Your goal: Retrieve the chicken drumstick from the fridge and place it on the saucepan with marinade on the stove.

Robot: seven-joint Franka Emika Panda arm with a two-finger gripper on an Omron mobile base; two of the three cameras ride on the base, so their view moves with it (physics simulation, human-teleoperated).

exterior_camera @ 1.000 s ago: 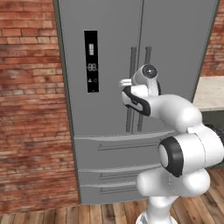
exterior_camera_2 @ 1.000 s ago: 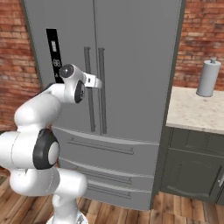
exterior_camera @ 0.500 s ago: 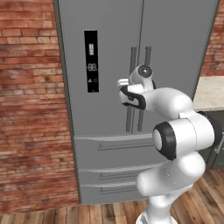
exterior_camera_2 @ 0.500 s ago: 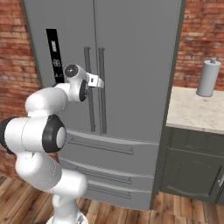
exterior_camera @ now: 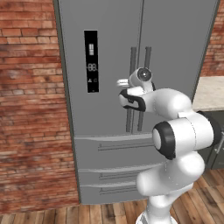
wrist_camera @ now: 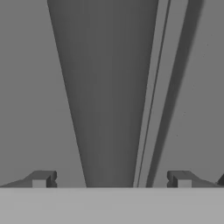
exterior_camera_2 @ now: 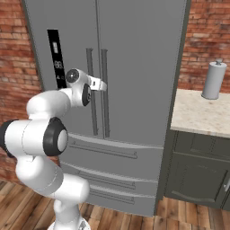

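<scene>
Against the fridge, the gripper is spreading its jaws wide, a door handle apparently sitting between them.

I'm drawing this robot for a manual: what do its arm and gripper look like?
The arm is glossy white, made of rounded segments with black bands at the joints and a grey disc cap near the wrist. The gripper has two small, dark, blocky fingertips. No cables or markings are visible.

Red brick wall beside me, wood plank floor below, pale speckled counter stood off to one side, grey paper-towel roll upright on it, dark cabinets underneath.
</scene>
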